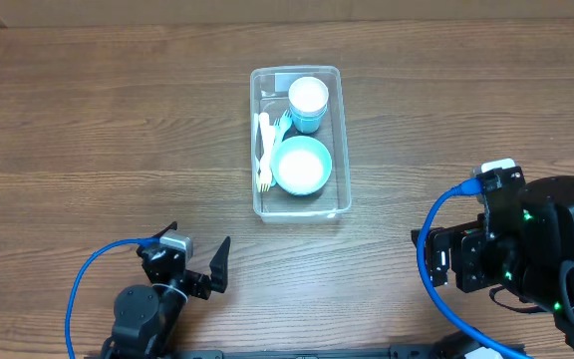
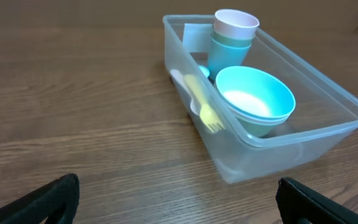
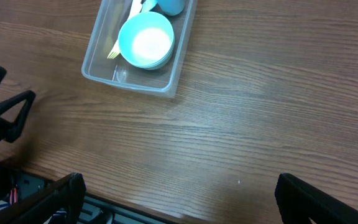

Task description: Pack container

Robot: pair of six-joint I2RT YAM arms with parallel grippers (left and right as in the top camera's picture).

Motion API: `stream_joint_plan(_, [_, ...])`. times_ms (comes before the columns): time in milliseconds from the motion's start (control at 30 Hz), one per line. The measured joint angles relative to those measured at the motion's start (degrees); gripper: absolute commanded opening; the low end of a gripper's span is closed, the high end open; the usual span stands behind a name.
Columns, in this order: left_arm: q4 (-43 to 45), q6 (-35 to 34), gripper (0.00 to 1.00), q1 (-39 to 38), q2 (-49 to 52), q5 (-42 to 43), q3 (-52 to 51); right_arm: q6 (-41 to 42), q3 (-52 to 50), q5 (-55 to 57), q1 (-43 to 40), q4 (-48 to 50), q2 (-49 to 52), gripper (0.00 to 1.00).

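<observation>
The clear container (image 1: 344,150) stands at the table's middle back. It holds stacked teal bowls (image 1: 301,166), stacked cups with a white one on top (image 1: 308,98), and white and yellow forks (image 1: 264,150) along its left wall. It also shows in the left wrist view (image 2: 328,118) and the right wrist view (image 3: 98,46). My left gripper (image 1: 202,267) is open and empty near the front edge, left of centre. My right gripper (image 3: 179,199) is open and empty at the front right; its fingertips are hidden in the overhead view.
The wooden table (image 1: 88,130) is bare around the container. The right arm's body (image 1: 536,249) and blue cable (image 1: 431,259) occupy the front right. The left arm's blue cable (image 1: 83,289) loops at the front left.
</observation>
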Motion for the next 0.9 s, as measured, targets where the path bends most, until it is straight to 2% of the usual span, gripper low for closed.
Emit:
stream_joint_plan(733, [0.6,-0.1,1.00,0.0,0.0,0.0,-0.1,0.0,0.0,0.0,0.0,0.0,-0.5,1.00])
stream_joint_plan(800, [0.6,-0.1,1.00,0.0,0.0,0.0,-0.1,0.0,0.0,0.5,0.0,0.4,-3.0,1.00])
stream_joint_plan(900, [0.8,-0.1,1.00,0.0,0.0,0.0,-0.1,-0.1,-6.2,1.4,0.0,9.5,-13.1,1.00])
